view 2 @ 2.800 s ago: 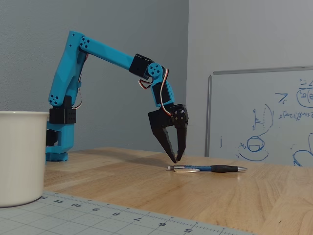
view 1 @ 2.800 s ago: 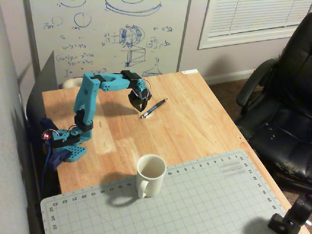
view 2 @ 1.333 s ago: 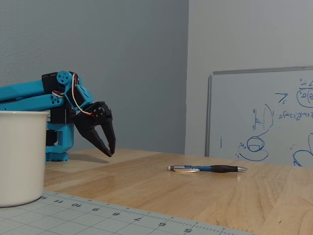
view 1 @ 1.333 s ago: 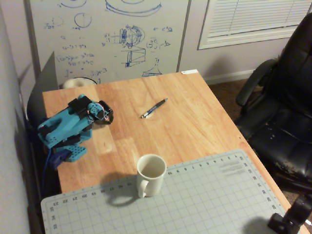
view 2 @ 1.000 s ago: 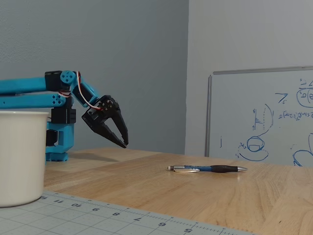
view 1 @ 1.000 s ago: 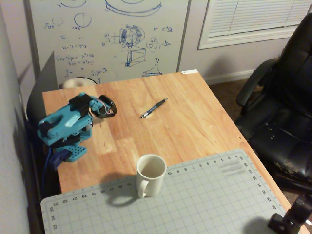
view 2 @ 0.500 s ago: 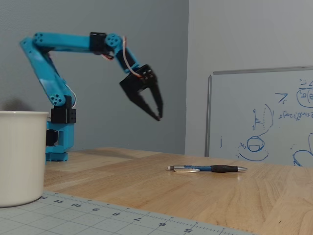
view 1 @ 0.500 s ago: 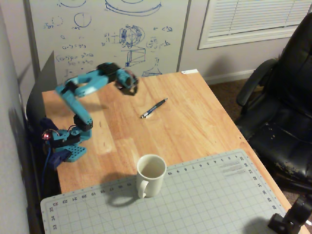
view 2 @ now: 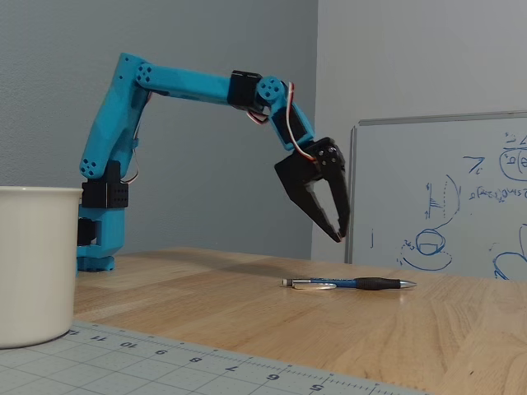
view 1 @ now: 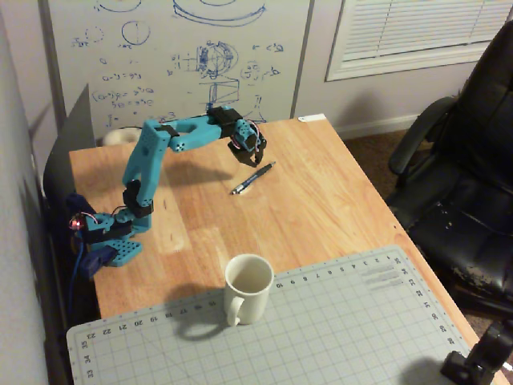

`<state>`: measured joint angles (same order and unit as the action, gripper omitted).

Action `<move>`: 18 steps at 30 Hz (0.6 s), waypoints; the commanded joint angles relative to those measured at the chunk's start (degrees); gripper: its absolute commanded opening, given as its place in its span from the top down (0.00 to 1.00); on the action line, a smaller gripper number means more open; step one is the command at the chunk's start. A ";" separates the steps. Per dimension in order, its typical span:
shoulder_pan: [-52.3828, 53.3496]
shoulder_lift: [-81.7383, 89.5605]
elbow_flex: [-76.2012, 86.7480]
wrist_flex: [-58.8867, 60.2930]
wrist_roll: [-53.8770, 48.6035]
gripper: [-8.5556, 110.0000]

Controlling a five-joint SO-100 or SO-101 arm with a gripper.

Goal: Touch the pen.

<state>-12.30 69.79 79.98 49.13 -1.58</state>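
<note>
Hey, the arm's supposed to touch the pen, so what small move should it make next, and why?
Probably lower the gripper straight down a little. In the low fixed view its tips hang in the air just above the pen, which lies flat on the table, and nothing touches it. In the high fixed view the gripper sits near the pen's far end, so a short descent should make contact.

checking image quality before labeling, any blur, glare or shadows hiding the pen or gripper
In the high fixed view the pen is small and soft, the gripper dark. In the low fixed view the pen is clear, the gripper sharp against the wall; the mug is cropped.
</note>
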 commanded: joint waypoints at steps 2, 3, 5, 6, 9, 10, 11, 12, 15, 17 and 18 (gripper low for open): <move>0.26 -1.67 -8.88 -0.97 -0.26 0.92; 0.18 -1.67 -8.96 -0.97 -0.26 0.92; 0.09 -2.11 -8.96 -0.97 -0.26 0.92; 0.09 -2.55 -8.96 -0.97 -0.35 0.92; 0.09 -2.81 -8.88 -1.05 -0.35 0.92; 0.09 -2.99 -8.70 -1.05 -0.44 0.92; 0.09 -3.52 -8.70 -1.05 -0.44 0.92; 0.09 -4.39 -8.88 -1.14 -0.44 0.92; 0.09 -7.03 -9.76 -1.23 -0.53 0.92; 0.09 -7.91 -11.07 -1.23 -0.53 0.92; 0.09 -8.26 -11.34 -1.23 -0.53 0.92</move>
<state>-12.22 60.12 75.23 49.13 -1.58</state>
